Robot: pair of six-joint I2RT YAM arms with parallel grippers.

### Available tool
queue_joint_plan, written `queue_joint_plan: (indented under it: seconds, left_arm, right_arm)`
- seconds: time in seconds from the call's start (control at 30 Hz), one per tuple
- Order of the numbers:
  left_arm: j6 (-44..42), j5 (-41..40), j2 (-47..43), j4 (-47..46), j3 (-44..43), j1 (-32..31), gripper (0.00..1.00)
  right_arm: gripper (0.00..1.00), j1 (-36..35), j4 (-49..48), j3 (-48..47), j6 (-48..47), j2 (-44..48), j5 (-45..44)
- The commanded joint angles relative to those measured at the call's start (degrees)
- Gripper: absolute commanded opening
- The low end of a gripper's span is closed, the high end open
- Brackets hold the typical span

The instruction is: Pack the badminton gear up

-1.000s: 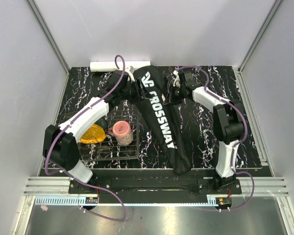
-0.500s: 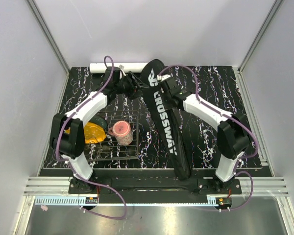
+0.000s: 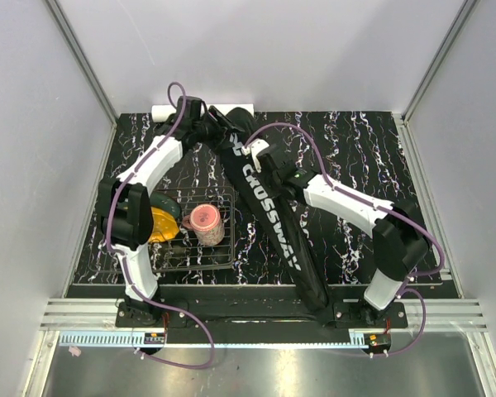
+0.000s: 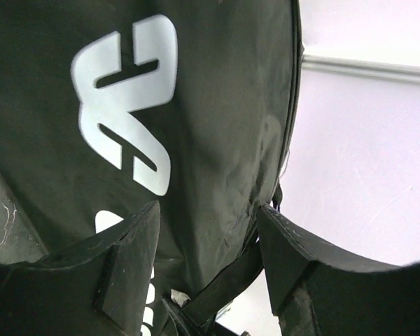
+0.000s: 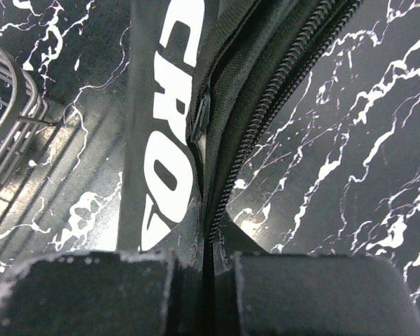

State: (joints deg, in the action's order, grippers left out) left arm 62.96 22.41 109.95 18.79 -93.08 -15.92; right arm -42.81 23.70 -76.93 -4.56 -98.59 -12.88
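The right claw (image 5: 203, 262) is clamped tight on the zipper seam of the black CROSSWAY bag (image 3: 269, 207), which lies diagonally across the desk (image 3: 355, 149). The left claw (image 4: 206, 224), jaws apart, straddles the bag's far end. Gripping that end firmly should help the zip run straight. A wire basket (image 3: 190, 248) sits beside the bag.
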Motion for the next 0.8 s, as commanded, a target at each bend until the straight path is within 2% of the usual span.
queue_joint_plan:
  seconds: [0.0,0.1,0.17,0.27,0.43,0.53,0.77]
  left_arm:
    - [4.98,-4.92,-3.25,3.78,-6.49,1.68,0.62]
    - [9.1,-6.86,-2.11,10.36,-10.63,1.95,0.66]
    - [11.48,-5.9,-2.19,10.66,-10.81,2.39,0.66]
    - [10.96,-7.02,-3.51,9.51,-10.02,2.48,0.72]
    - [10.35,-8.26,-2.73,10.39,-10.89,2.91,0.76]
    - [9.2,-10.01,-2.2,13.82,-9.85,3.7,0.73]
    - [2.26,-10.9,-2.11,14.71,-8.61,5.46,0.58]
  right_arm:
    - [0.0,-0.43,-7.44,-2.35,-8.79,4.98,-1.79]
    - [0.0,-1.05,-8.23,-3.49,-14.93,5.51,-1.09]
    - [0.0,-2.19,-8.41,-4.37,-17.14,5.25,-1.18]
    - [0.0,-3.33,-8.67,-4.46,-20.66,4.89,-0.91]
    - [0.0,-5.79,-11.04,-2.88,-24.27,5.25,-1.61]
    - [0.0,-6.59,-12.62,-0.96,-25.85,5.86,-2.49]
    - [0.0,-8.78,-15.7,2.57,-29.01,6.47,-5.66]
